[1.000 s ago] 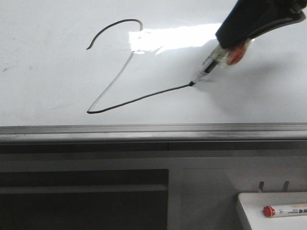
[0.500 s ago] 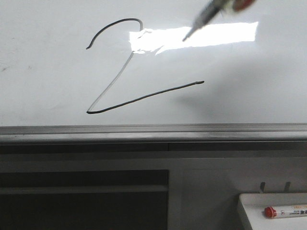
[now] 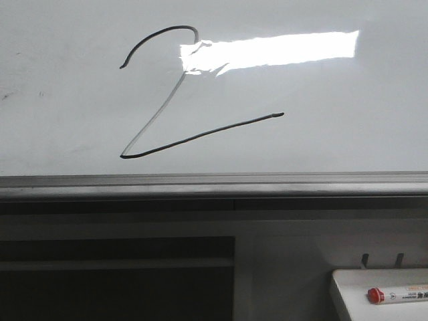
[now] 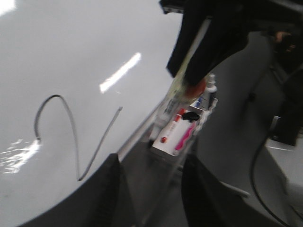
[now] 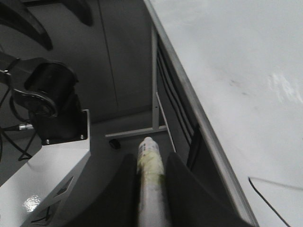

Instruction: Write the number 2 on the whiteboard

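The number 2 [image 3: 200, 136] is drawn in thin black line on the whiteboard [image 3: 334, 100], left of centre, under the bright glare. It also shows in the left wrist view [image 4: 72, 127]. No gripper is in the front view. My right gripper [image 5: 150, 161] is shut on a marker [image 5: 149, 153], held off the board beside its rail. In the left wrist view the right gripper [image 4: 199, 61] hangs away from the board with the marker [image 4: 177, 90] in it. My left gripper [image 4: 151, 161] is open and empty, near the board's lower edge.
The grey metal rail [image 3: 214, 184] runs along the board's bottom edge. A small white tray [image 3: 348, 294] at the lower right holds a red-capped marker [image 3: 398, 293]. The robot's base [image 5: 52, 109] is near the right arm.
The right gripper lifted the marker off the end of the base line, moved up and right, and left the front view. The 2's base line now ends free.
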